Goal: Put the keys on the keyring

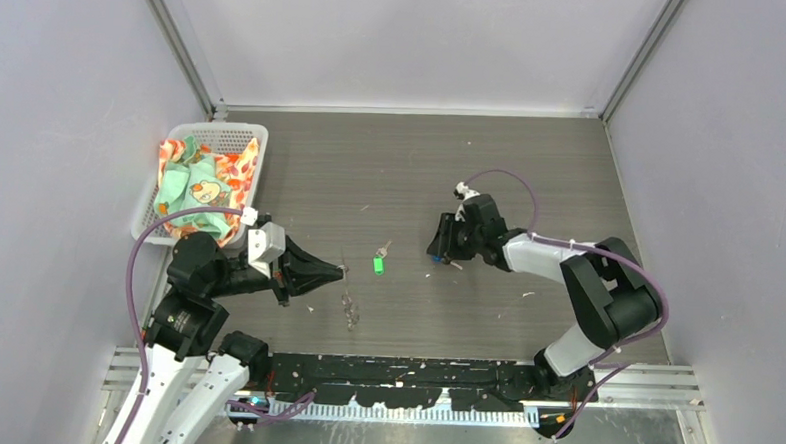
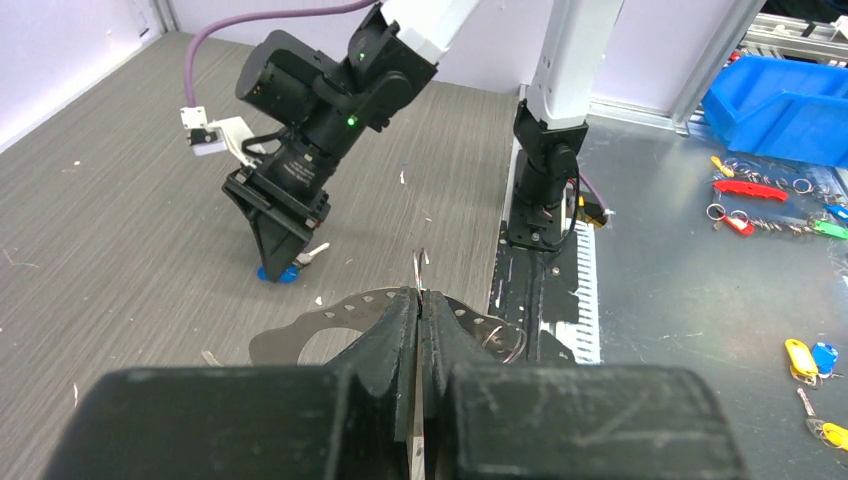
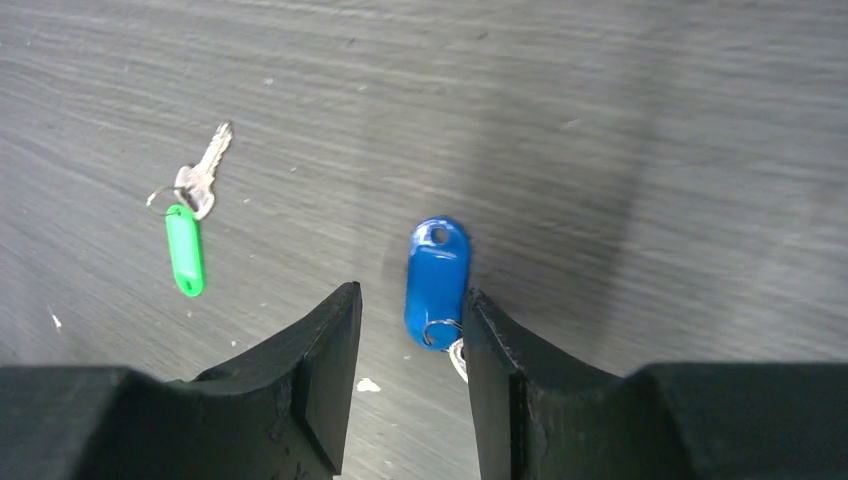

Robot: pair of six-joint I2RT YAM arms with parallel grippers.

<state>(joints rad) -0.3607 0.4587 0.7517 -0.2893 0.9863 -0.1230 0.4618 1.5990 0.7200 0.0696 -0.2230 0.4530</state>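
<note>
A grey wood-grain table walled by pale panels carries the task's things. We show the right end effector poised low over the blue key, its fingers partly spread with the blue head between them and nothing gripped. The head sits off-centre, just beside or touching the finger on the right of the wrist view, well apart from the other. Its long axis runs away from the wrist, parallel to the fingers and across their closing line; its small ring and blade lie at the near end, mostly hidden. We judge that a squeeze from here meets the head's long sides. The green key lies apart on the bare table, between the two arms in the top view, blade pointing away from the bases. The left end effector is pressed together, pinching the wire of the keyring, so the right arm is the nearer free one.
</note>
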